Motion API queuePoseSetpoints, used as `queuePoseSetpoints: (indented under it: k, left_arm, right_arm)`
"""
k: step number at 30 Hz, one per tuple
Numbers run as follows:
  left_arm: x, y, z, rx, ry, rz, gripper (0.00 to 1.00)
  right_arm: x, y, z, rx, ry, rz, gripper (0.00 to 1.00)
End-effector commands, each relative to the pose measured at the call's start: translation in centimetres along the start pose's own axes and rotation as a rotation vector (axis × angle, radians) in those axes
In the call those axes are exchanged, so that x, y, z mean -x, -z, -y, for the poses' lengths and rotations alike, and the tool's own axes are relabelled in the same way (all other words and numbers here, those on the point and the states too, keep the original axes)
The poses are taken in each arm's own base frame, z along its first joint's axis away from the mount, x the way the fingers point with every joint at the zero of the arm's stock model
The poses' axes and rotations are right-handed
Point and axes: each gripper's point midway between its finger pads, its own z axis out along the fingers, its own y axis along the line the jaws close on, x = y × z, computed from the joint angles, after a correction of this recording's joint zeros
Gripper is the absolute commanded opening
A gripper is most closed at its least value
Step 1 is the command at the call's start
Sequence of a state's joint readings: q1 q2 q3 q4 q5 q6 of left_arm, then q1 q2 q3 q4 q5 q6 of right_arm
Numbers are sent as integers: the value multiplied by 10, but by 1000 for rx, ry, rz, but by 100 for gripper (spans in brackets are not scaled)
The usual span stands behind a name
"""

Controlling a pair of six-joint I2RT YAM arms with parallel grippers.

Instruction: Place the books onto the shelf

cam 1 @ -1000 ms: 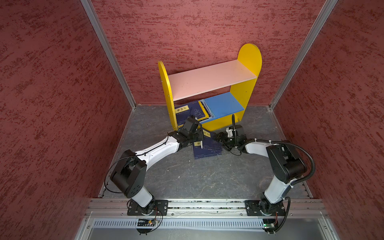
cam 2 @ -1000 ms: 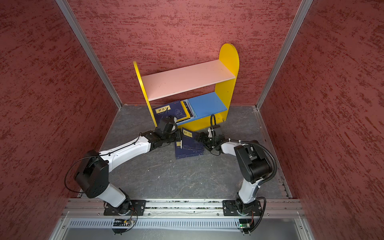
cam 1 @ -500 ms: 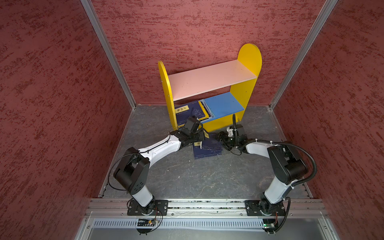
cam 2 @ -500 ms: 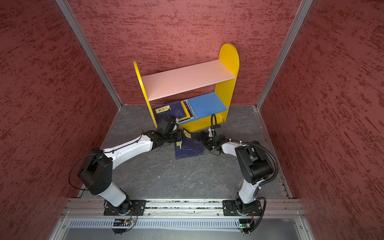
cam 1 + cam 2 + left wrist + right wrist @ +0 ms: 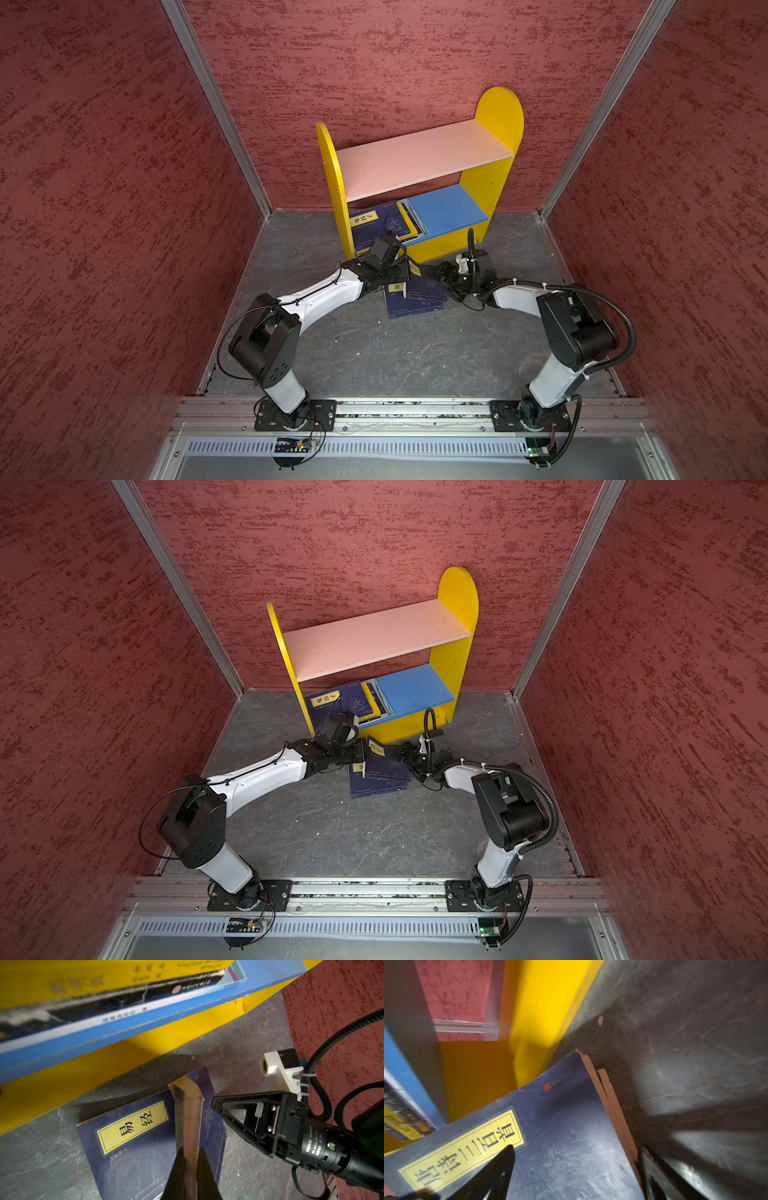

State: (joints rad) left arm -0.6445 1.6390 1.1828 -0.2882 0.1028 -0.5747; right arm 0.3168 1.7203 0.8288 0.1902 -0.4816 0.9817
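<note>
Left fingers point(image 5: 178, 1172): closed on the page edge of the raised navy book point(image 5: 189, 1109).
Raised navy book: tilted above the flat navy book point(image 5: 133, 1159), which lies on the bench point(image 5: 374, 353) in front of the shelf point(image 5: 492, 183).
Right fingers point(image 5: 492, 1174): spread wide at the raised book's cover; contact is perhaps there, but the view is blurred.
Other books point(image 5: 382, 224): stacked on the blue lower board point(image 5: 449, 208).

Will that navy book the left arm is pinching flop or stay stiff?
Probably floppy: the held navy book is thin and its far corner curls. Likely light: the left end effector pinches just one edge.
</note>
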Motion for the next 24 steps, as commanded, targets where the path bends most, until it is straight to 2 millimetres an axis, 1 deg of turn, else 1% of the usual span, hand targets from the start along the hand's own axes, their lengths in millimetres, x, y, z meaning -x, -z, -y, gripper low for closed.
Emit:
queuePoseSetpoints:
  k: [1, 5, 8, 11, 15, 20, 24]
  left_arm:
    - [19, 33, 33, -97, -84, 43, 0]
    - [30, 61, 45, -157, -114, 82, 0]
    - [39, 78, 50, -207, -94, 108, 0]
    - [50, 90, 54, -259, -68, 135, 0]
    - [66, 102, 60, -335, -20, 141, 0]
    - [83, 119, 66, -419, 40, 165, 0]
    - [93, 132, 67, -463, 75, 182, 0]
  right_arm:
    - [27, 27, -40, 186, 14, 94, 93]
    - [41, 50, -35, 260, -34, 142, 93]
    - [45, 67, -36, 297, -37, 167, 92]
    - [46, 78, -41, 346, -23, 168, 93]
    - [33, 89, -56, 494, 6, 100, 93]
    - [14, 113, -78, 738, 6, 51, 94]
    - [12, 119, -84, 820, -13, 35, 93]
